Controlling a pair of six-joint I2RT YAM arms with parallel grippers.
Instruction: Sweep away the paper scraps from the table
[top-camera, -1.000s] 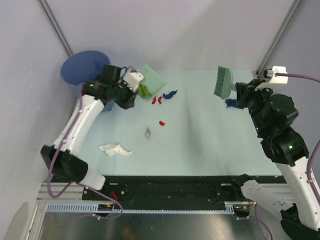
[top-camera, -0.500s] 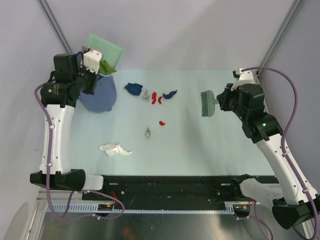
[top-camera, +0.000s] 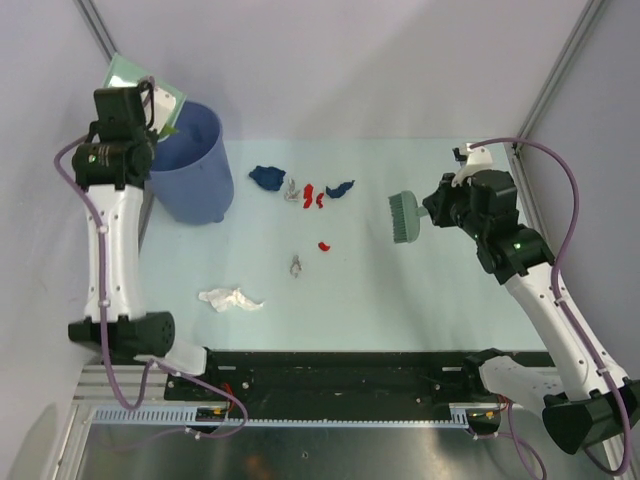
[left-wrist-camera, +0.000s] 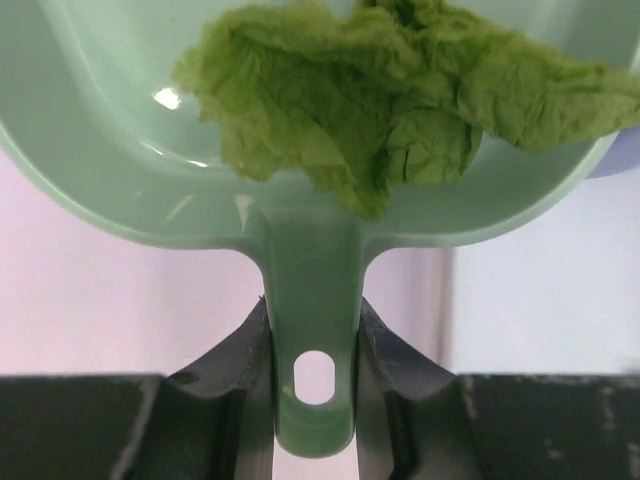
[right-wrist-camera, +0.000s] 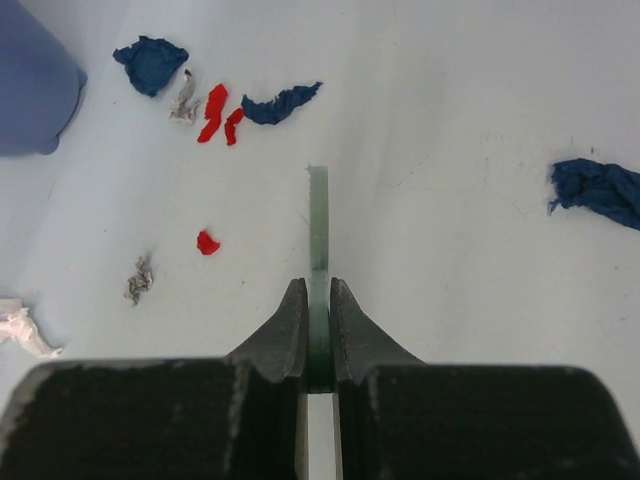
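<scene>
Olive-green paper scrap (left-wrist-camera: 400, 90) inside the mint dustpan (left-wrist-camera: 100, 150)

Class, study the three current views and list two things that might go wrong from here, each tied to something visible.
1. The green wad lies loose in the dustpan that the left gripper holds near the rim of the blue bucket; a poor tip may drop it outside.
2. One dark blue scrap lies apart from the others, across the brush held in the right gripper; it may be missed.
</scene>
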